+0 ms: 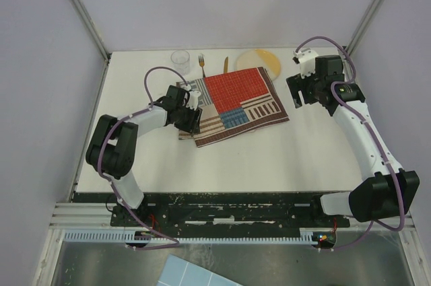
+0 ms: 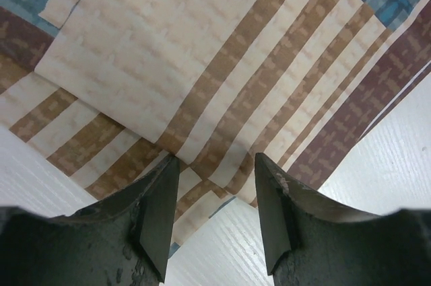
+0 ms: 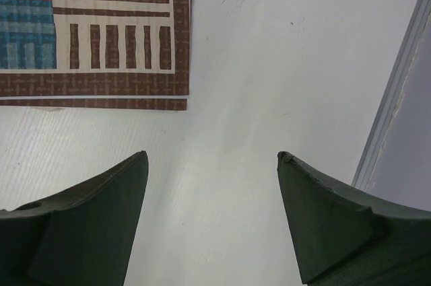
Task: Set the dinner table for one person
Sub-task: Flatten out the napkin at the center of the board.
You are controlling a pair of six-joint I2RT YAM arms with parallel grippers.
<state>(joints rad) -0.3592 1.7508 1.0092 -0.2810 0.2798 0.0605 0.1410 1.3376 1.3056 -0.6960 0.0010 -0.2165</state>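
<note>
The dinner table is a broad white top. A red, blue and beige patchwork placemat lies askew at its back middle, with its left end rumpled and doubled over. My left gripper hovers low over that left end, open. In the left wrist view the placemat's striped corner sits between the left gripper's fingertips, with bare table showing between the fingers and nothing clamped. My right gripper stands open just right of the placemat. In its wrist view the right gripper is over bare table, and the placemat corner is at upper left.
Along the back edge stand a clear glass, a fork, a knife and a yellow plate. The table's metal frame edge runs close on the right of the right gripper. Grey walls enclose the table.
</note>
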